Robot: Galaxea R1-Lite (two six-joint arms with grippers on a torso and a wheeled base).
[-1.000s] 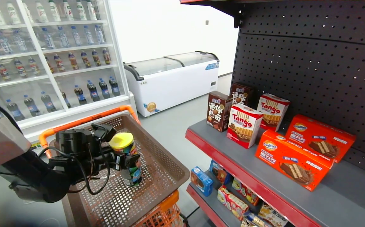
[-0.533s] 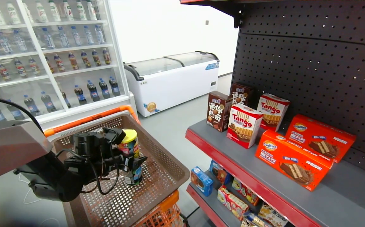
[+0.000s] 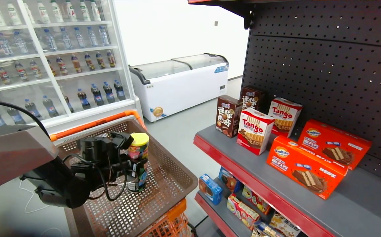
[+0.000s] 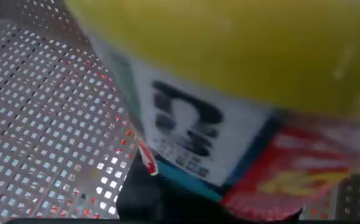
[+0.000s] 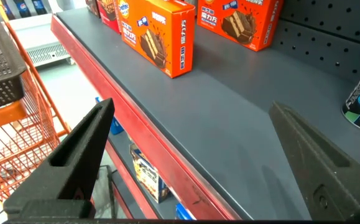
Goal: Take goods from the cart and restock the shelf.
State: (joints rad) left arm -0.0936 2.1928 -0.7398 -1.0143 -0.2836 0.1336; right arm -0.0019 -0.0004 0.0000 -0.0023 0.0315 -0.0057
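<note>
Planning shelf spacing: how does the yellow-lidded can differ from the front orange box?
The yellow-lidded can is a cylinder; the front orange box is rectangular. The can is held by the left gripper inside the cart basket; the box stands on the shelf. Both are printed packages.

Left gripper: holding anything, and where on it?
Yes. The left gripper holds the yellow-lidded can by its mid-body, clamped on the sides below the lid.
</note>
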